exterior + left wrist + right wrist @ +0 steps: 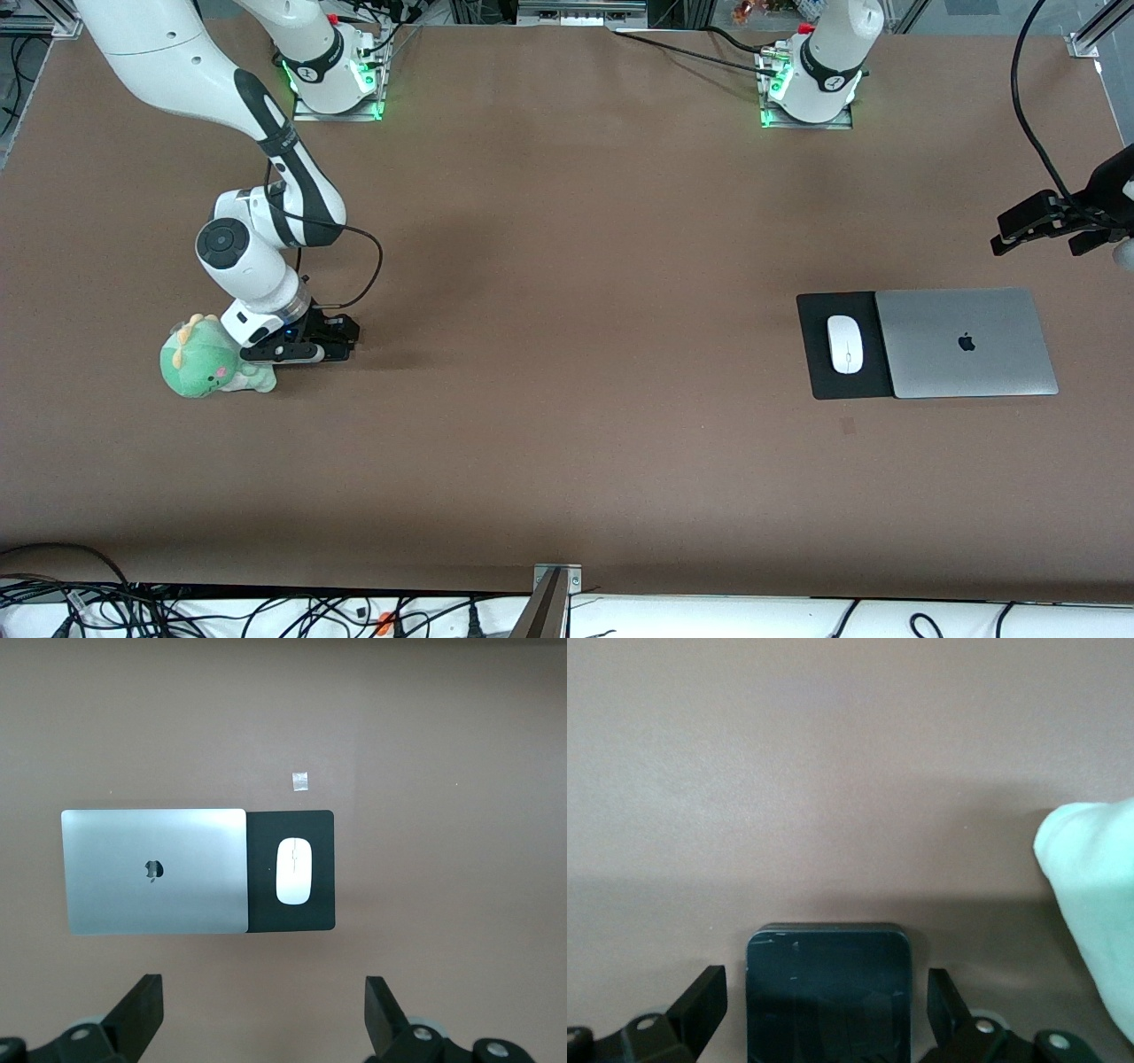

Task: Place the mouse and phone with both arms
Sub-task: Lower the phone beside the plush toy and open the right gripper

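Landmark: the mat point(819, 350), lying toward the left arm's end of the worktop point(567, 354).

1. The mouse point(845, 344) rests on the mat, just beside the closed laptop point(966, 342) that overlaps the mat's edge.
2. The left end effector point(1050, 226) hangs over bare worktop near the mat, released, holding nothing.
3. Well apart from the mat, at the right arm's end, the right end effector point(826, 1005) sits low beside a green plush point(208, 361), fingers point(704, 997) spread. The phone point(828, 992) lies between them, apparently flat on the worktop and ungripped.

Risks: retracting the right arm could nudge the phone or snag the plush, given the tight clearance.
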Robot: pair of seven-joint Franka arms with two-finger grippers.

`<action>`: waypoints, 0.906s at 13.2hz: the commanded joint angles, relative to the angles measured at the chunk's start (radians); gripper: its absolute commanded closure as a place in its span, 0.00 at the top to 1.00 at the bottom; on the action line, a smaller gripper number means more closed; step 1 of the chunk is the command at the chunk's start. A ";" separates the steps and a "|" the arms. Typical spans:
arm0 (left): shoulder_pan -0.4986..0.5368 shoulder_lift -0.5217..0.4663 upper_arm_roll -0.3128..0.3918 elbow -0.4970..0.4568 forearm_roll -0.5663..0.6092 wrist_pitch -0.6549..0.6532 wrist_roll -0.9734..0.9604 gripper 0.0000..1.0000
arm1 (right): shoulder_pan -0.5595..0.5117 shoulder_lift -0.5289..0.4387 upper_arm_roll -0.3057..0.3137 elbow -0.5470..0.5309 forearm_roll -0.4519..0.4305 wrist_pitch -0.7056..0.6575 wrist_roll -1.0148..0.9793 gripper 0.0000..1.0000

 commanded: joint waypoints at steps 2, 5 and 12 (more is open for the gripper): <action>-0.007 0.012 0.001 0.024 0.023 -0.003 0.005 1.00 | -0.012 -0.044 0.014 0.020 0.049 -0.061 -0.021 1.00; -0.008 0.012 0.001 0.024 0.023 -0.005 0.005 1.00 | -0.012 -0.106 0.014 0.045 0.081 -0.168 -0.024 1.00; -0.010 0.012 0.001 0.024 0.023 -0.005 0.005 1.00 | -0.021 -0.323 -0.026 0.111 0.152 -0.555 -0.047 1.00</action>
